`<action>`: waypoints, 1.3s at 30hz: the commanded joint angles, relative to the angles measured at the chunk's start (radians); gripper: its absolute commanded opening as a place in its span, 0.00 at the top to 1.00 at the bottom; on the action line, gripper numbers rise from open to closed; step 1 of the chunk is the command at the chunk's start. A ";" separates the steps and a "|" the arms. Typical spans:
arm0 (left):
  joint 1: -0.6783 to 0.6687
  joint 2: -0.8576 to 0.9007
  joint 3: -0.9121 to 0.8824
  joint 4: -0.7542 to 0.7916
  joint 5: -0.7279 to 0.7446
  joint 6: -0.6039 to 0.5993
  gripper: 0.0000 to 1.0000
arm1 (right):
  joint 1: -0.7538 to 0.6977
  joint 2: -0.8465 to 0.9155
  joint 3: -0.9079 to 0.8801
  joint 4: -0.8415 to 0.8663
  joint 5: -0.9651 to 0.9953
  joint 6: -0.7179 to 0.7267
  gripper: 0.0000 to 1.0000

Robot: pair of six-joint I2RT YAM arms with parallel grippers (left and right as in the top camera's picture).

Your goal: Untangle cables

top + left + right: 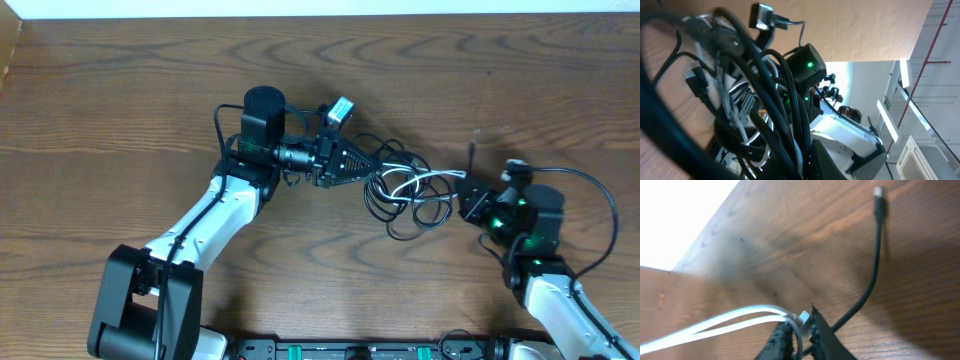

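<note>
Right hand (800, 330) pinches the white cable (715, 327) at the tangle's (405, 190) three o'clock, probably to draw it free; left hand (368, 170), pressed together at nine o'clock, anchors the rest.

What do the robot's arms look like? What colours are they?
Both arms have white tube-like links and chunky black joints. The left arm has a black cylinder near its black, pointed end effector. The right arm glows with green lights and trails a thick black cable.

A robotics lab in an industrial hall: two robot arms (215, 215) at a wood-grain worktop (120, 100), red pipes (934, 34) and white beams (888, 117) under a high ceiling.
</note>
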 commanded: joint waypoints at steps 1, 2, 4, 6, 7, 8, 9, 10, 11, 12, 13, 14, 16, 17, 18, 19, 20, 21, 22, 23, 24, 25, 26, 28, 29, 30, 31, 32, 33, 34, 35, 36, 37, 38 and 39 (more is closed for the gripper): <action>0.052 -0.023 0.016 0.016 0.085 0.009 0.92 | -0.108 -0.022 -0.001 -0.028 0.064 -0.014 0.99; 0.058 -0.023 0.016 0.016 0.085 0.021 0.92 | -0.122 -0.029 -0.001 -0.024 0.047 -0.015 0.99; 0.068 -0.023 0.016 0.015 0.085 0.051 0.92 | -0.148 -0.046 -0.001 -0.013 0.033 -0.014 0.99; 0.080 -0.023 0.015 0.015 0.085 0.116 0.92 | -0.187 -0.081 -0.001 0.021 0.031 -0.014 0.99; 0.089 -0.023 0.015 0.015 0.085 0.142 0.92 | -0.217 -0.105 -0.001 0.047 0.031 -0.014 0.99; 0.094 -0.023 0.015 0.015 0.085 0.150 0.92 | -0.233 -0.116 -0.001 0.059 0.031 -0.014 0.99; 0.100 -0.023 0.015 0.015 0.085 0.151 0.92 | -0.249 -0.126 -0.001 0.068 0.031 -0.014 0.99; 0.106 -0.023 0.015 0.015 0.085 0.151 0.92 | -0.272 -0.138 -0.001 0.077 0.031 -0.014 0.99; 0.111 -0.023 0.015 0.015 0.085 0.151 0.92 | -0.291 -0.149 -0.001 0.077 0.034 -0.014 0.99; 0.120 -0.023 0.015 0.015 0.085 0.151 0.92 | -0.327 -0.163 -0.001 0.076 0.039 -0.014 0.99; 0.125 -0.023 0.015 0.015 0.085 0.153 0.92 | -0.348 -0.168 -0.001 0.076 0.039 -0.014 0.99; 0.137 -0.023 0.015 0.015 0.085 0.161 0.92 | -0.403 -0.174 -0.001 0.077 0.039 -0.014 0.99; 0.151 -0.023 0.015 0.015 0.085 0.168 0.92 | -0.454 -0.174 -0.001 0.075 0.039 -0.014 0.99; 0.164 -0.023 0.015 0.015 0.085 0.180 0.92 | -0.488 -0.174 -0.001 0.072 0.039 -0.014 0.99; 0.180 -0.023 0.015 0.015 0.085 0.193 0.92 | -0.520 -0.174 -0.001 0.068 0.040 -0.015 0.99; 0.192 -0.023 0.015 0.015 0.084 0.200 0.92 | -0.535 -0.174 -0.001 0.065 0.047 -0.015 0.99; 0.210 -0.023 0.015 0.015 0.085 0.203 0.92 | -0.549 -0.174 -0.001 0.059 0.062 -0.015 0.99; 0.224 -0.023 0.015 0.015 0.084 0.203 0.92 | -0.552 -0.174 -0.001 0.056 0.069 -0.015 0.99; 0.247 -0.023 0.015 0.015 0.085 0.203 0.92 | -0.559 -0.174 -0.001 0.050 0.084 -0.016 0.99; 0.268 -0.023 0.015 0.015 0.085 0.203 0.92 | -0.564 -0.174 -0.001 0.047 0.088 -0.022 0.99; 0.294 -0.023 0.015 0.015 0.085 0.203 0.92 | -0.568 -0.174 -0.001 0.041 0.088 -0.026 0.99; 0.320 -0.023 0.015 0.015 0.085 0.203 0.92 | -0.568 -0.174 -0.001 0.032 0.087 -0.026 0.99; 0.337 -0.023 0.015 0.015 0.085 0.203 0.92 | -0.566 -0.174 -0.001 0.020 0.083 -0.025 0.99; 0.356 -0.023 0.015 0.013 0.085 0.202 0.92 | -0.561 -0.174 -0.001 -0.007 0.034 -0.025 0.98; 0.354 -0.023 0.015 0.008 0.085 0.202 0.92 | -0.558 -0.174 -0.001 -0.019 -0.018 -0.025 0.97; 0.341 -0.023 0.015 0.003 0.085 0.203 0.92 | -0.556 -0.174 -0.001 -0.039 -0.146 -0.025 0.93; 0.329 -0.023 0.015 0.004 0.085 0.203 0.92 | -0.554 -0.173 -0.001 -0.050 -0.244 -0.024 0.89; 0.318 -0.022 0.015 0.004 0.085 0.203 0.92 | -0.551 -0.173 -0.001 -0.056 -0.322 -0.024 0.85; 0.305 -0.023 0.015 0.004 0.084 0.204 0.92 | -0.546 -0.171 -0.001 -0.060 -0.414 -0.021 0.80; 0.281 -0.022 0.015 0.004 0.084 0.233 0.92 | -0.532 -0.169 -0.001 -0.058 -0.546 -0.018 0.71; 0.265 -0.022 0.015 0.004 0.085 0.257 0.92 | -0.522 -0.169 -0.001 -0.055 -0.597 -0.005 0.69; 0.250 -0.022 0.015 0.004 0.085 0.285 0.92 | -0.510 -0.169 -0.001 -0.056 -0.646 0.014 0.67; 0.232 -0.022 0.015 0.004 0.084 0.312 0.92 | -0.497 -0.169 -0.001 -0.056 -0.684 0.041 0.66; 0.212 -0.022 0.015 0.004 0.084 0.354 0.92 | -0.471 -0.169 -0.001 -0.055 -0.739 0.080 0.66; 0.198 -0.022 0.015 0.004 0.078 0.377 0.92 | -0.454 -0.169 -0.001 -0.054 -0.768 0.103 0.66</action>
